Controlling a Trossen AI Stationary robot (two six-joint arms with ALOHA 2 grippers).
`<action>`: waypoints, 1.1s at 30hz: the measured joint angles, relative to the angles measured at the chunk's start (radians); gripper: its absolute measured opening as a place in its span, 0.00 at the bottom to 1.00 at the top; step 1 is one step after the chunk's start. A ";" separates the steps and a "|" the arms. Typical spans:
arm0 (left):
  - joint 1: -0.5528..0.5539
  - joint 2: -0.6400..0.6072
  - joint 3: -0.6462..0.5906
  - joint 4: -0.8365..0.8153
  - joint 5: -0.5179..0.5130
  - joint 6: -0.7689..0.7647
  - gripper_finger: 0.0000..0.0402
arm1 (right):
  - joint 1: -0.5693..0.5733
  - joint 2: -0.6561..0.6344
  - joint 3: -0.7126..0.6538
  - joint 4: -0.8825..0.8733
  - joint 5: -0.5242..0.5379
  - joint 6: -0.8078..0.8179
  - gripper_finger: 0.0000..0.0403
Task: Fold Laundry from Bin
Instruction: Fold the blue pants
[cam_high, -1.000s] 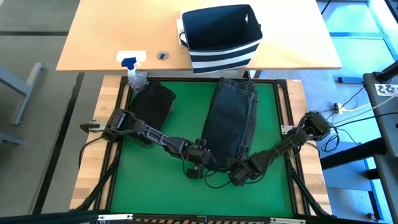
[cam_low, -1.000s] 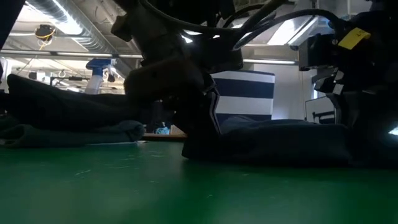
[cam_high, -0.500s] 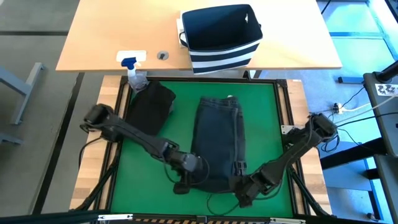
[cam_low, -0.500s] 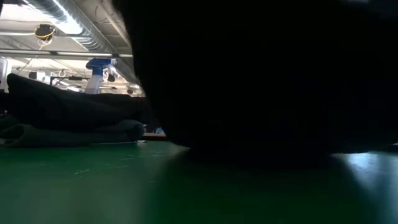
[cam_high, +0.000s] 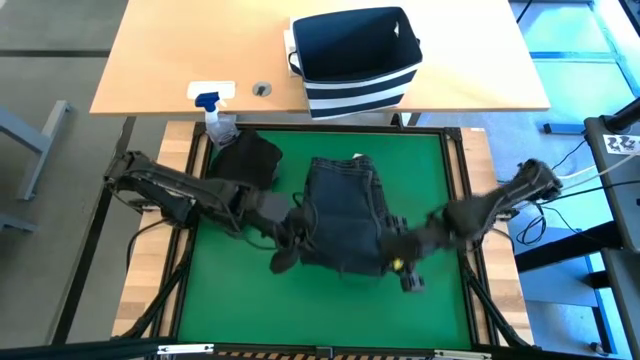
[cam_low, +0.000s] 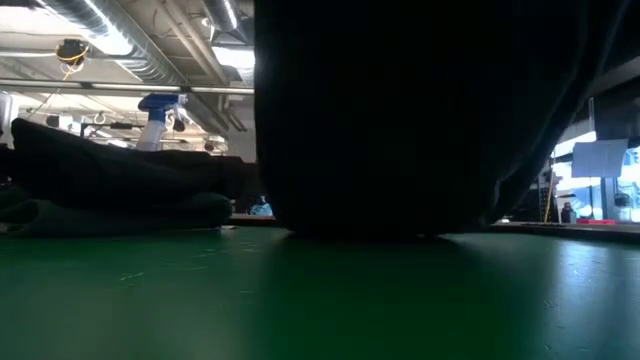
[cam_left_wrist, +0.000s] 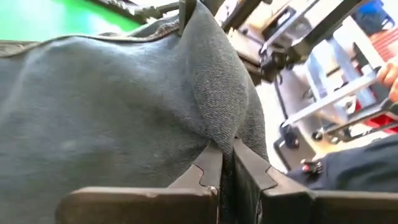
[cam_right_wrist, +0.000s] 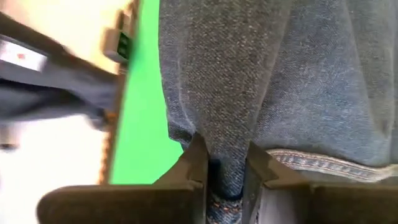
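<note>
Change: both grippers have carried the jeans' near hem up and toward the far edge of the green mat since half a second ago, so the denim now lies shorter, doubled over itself
Jeans (cam_high: 345, 215): dark grey-blue denim, at the middle of the green mat (cam_high: 432, 165), waistband toward the far edge
Left gripper (cam_high: 298, 228): at the left near corner of the folded denim, fingers (cam_left_wrist: 211, 169) clenched on a ridge of the cloth
Right gripper (cam_high: 400, 248): at the right near corner, fingers (cam_right_wrist: 194, 163) pinching a fold beside a stitched seam
Black garment (cam_high: 243, 164): folded, near the mat's far left corner, well apart from the jeans
Bin (cam_high: 354, 62): navy with white stripes, on the wooden table beyond the mat's far edge
Spray bottle (cam_high: 213, 108): blue nozzle, by the mat's far left corner
Low view: mostly blocked by dark hanging cloth (cam_low: 400, 110)
</note>
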 joint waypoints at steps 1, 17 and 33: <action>0.021 -0.007 0.001 0.002 0.014 0.002 0.03 | -0.034 -0.020 -0.002 0.000 -0.051 -0.012 0.10; 0.614 0.034 0.003 -0.092 0.086 0.380 0.04 | -0.905 -0.101 -0.211 0.110 -0.307 -0.500 0.11; 0.824 0.345 0.004 0.011 -0.008 0.596 0.06 | -1.195 0.092 -0.464 0.669 -0.242 -0.526 0.26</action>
